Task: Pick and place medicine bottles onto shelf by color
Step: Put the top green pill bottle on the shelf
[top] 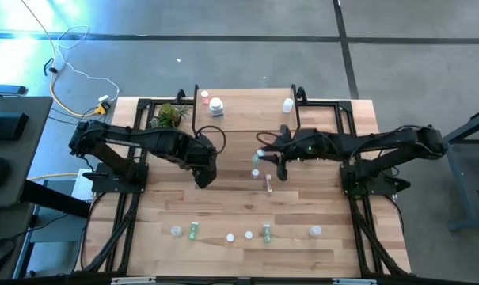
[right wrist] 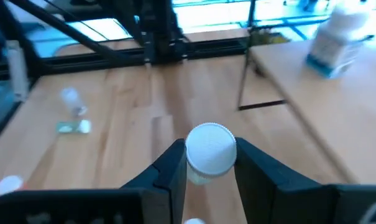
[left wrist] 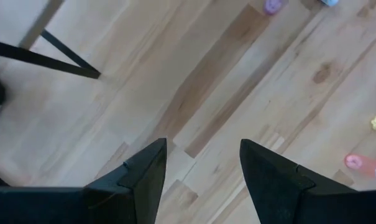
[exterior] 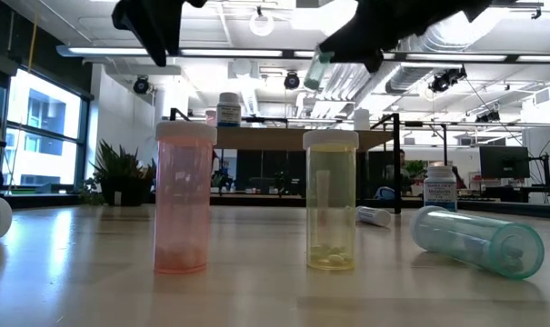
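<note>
Your right gripper (right wrist: 206, 171) has its fingers clamped on a white-capped bottle (right wrist: 210, 149), upright between them. The shelf (right wrist: 312, 106) lies just ahead. Your left gripper's (left wrist: 203, 180) fingers stand apart, empty.

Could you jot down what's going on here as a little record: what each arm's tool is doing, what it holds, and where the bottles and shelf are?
left tool: open, empty, over bare table mid-table
right tool: shut on a white-capped bottle, raised near the shelf's front edge
shelf: far side of the table, holds a white jar and a few small bottles
front row: pink vial and yellow vial upright, green vial lying down
plant: by the shelf's left end
</note>
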`<action>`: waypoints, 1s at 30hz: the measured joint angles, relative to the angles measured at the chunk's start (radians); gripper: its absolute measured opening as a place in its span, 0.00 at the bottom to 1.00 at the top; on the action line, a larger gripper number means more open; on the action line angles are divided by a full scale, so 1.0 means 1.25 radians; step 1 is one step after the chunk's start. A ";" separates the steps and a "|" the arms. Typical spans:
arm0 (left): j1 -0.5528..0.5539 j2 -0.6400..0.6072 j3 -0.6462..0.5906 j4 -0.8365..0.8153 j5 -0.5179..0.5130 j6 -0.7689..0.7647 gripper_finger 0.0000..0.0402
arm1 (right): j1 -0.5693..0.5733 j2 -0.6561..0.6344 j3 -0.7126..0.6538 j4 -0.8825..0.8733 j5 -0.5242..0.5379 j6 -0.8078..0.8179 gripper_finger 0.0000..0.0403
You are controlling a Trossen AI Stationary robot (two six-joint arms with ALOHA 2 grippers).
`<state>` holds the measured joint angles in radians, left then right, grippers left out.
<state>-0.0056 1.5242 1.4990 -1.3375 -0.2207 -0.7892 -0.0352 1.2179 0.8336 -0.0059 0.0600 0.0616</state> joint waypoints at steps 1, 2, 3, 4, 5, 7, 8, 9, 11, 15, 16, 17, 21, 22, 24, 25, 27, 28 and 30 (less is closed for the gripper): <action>0.006 0.000 0.000 0.000 0.000 0.009 0.49 | -0.009 0.000 0.021 -0.024 0.007 -0.017 0.24; 0.013 0.000 0.000 0.001 0.000 0.018 0.49 | -0.019 0.000 0.041 -0.047 0.015 -0.035 0.24; 0.020 0.000 0.000 0.002 0.000 0.028 0.49 | -0.029 0.000 0.060 -0.066 0.024 -0.053 0.24; 0.026 0.000 0.000 0.003 0.000 0.037 0.49 | -0.039 0.000 0.076 -0.082 0.035 -0.069 0.24; 0.033 0.000 0.000 0.005 0.000 0.046 0.49 | -0.051 0.000 0.092 -0.097 0.038 -0.081 0.24; 0.046 0.000 0.000 0.007 0.000 0.063 0.49 | -0.076 0.001 0.124 -0.113 0.039 -0.101 0.24; 0.053 0.000 0.000 0.008 0.000 0.073 0.49 | -0.089 0.000 0.136 -0.116 0.041 -0.108 0.24; 0.060 0.000 0.000 0.011 0.000 0.083 0.49 | -0.101 0.000 0.147 -0.121 0.042 -0.117 0.24; 0.074 0.000 0.000 0.027 -0.001 0.102 0.49 | -0.128 0.000 0.163 -0.136 0.042 -0.131 0.24; 0.102 0.000 0.000 0.089 0.000 0.151 0.49 | -0.186 0.001 0.194 -0.158 0.041 -0.155 0.24; 0.109 0.000 0.000 0.106 0.000 0.165 0.49 | -0.201 0.001 0.198 -0.162 0.041 -0.159 0.24; 0.116 0.000 0.000 0.124 0.000 0.179 0.49 | -0.216 0.001 0.201 -0.165 0.042 -0.160 0.24; 0.138 0.000 0.000 0.188 0.014 0.222 0.49 | -0.281 0.001 0.208 -0.168 0.041 -0.161 0.24; 0.143 0.000 0.000 0.205 0.027 0.236 0.49 | -0.297 0.001 0.208 -0.170 0.041 -0.161 0.24; 0.153 0.000 0.000 0.241 0.052 0.265 0.49 | -0.328 0.006 0.208 -0.169 0.037 -0.161 0.24; 0.158 0.000 0.000 0.258 0.062 0.282 0.49 | -0.345 0.008 0.208 -0.171 0.033 -0.161 0.24; 0.165 0.000 0.000 0.290 0.069 0.315 0.49 | -0.373 0.015 0.208 -0.170 0.032 -0.161 0.24; 0.169 0.000 0.000 0.306 0.069 0.330 0.49 | -0.385 0.020 0.208 -0.169 0.032 -0.161 0.24; 0.177 0.000 0.000 0.331 0.071 0.359 0.49 | -0.408 0.031 0.208 -0.170 0.030 -0.167 0.24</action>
<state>0.2151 1.5242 1.4990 -0.9239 -0.1316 -0.3405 -0.5446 1.2572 1.0939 -0.2181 0.0976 -0.1478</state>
